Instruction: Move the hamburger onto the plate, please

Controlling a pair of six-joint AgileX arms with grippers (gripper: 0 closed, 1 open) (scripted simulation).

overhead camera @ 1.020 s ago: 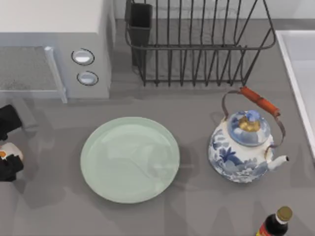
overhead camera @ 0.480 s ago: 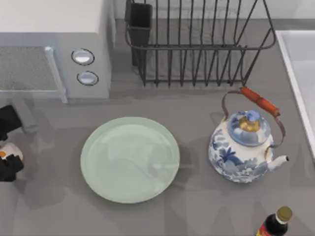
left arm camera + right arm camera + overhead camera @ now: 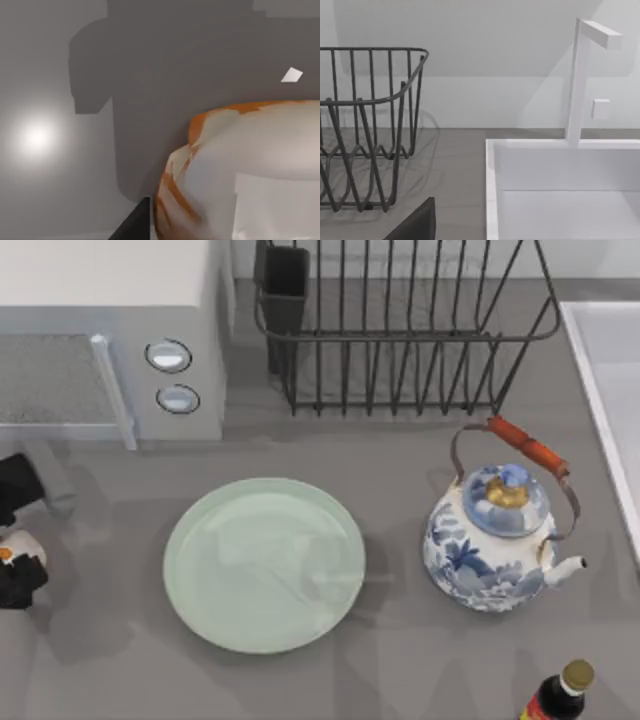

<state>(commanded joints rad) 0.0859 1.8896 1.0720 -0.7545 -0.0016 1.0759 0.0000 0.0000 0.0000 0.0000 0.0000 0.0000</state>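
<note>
The hamburger, a small cream bun with orange filling, sits at the far left edge of the table, between the black parts of my left gripper, which is shut on it. In the left wrist view the hamburger looms very close above the grey table, with a dark finger beside it. The pale mint-green plate lies bare at the table's middle, well to the right of the hamburger. A dark part of my right gripper shows in the right wrist view, near the rack and sink.
A microwave stands at the back left, just behind the left gripper. A wire dish rack is at the back centre. A blue-and-white teapot stands right of the plate, a dark bottle at the front right, a white sink on the right.
The left gripper and the hamburger have shifted very slightly down and left at the table's left edge. Nothing else has moved.
</note>
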